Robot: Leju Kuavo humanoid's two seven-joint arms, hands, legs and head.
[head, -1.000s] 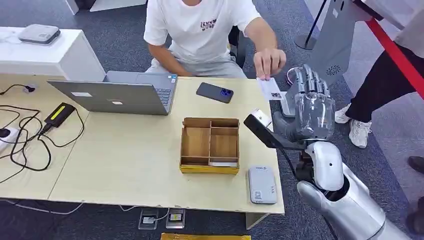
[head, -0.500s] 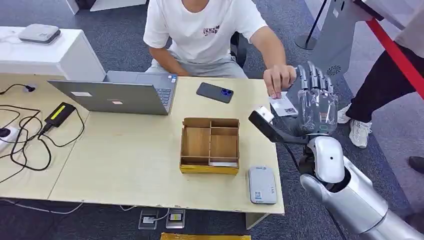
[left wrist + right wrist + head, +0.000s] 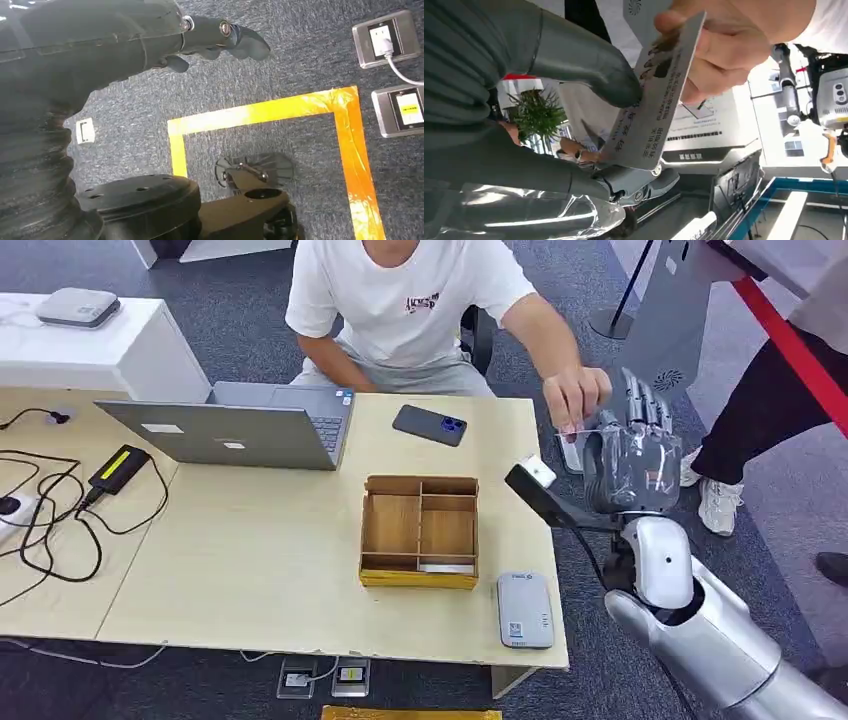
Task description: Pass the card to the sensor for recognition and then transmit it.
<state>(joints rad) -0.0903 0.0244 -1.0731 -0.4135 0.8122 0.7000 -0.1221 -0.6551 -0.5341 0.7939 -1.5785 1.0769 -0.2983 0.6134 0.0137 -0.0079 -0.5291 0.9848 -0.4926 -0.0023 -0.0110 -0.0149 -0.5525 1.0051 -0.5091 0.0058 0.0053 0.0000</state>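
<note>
A white card (image 3: 651, 107) with dark print stands between the thumb (image 3: 589, 65) and the fingers (image 3: 639, 180) of my right hand (image 3: 630, 455), and both touch it. A seated person's hand (image 3: 578, 395) still holds the card's other end. From the head view the card (image 3: 578, 432) is edge-on, just off the table's far right corner. The grey card sensor (image 3: 525, 610) lies flat near the table's front right edge, well below my raised hand. My left hand (image 3: 220, 37) hangs over the carpet with nothing in it.
A wooden box with compartments (image 3: 420, 530) sits mid-table with a white card in its front right compartment. A dark phone (image 3: 430, 425), an open laptop (image 3: 240, 425) and black cables (image 3: 60, 510) lie further left. A second person (image 3: 770, 410) stands at the right.
The person's hand carried the card from the table's far right corner out to my right hand and into its fingers. My right hand shifted slightly right.
</note>
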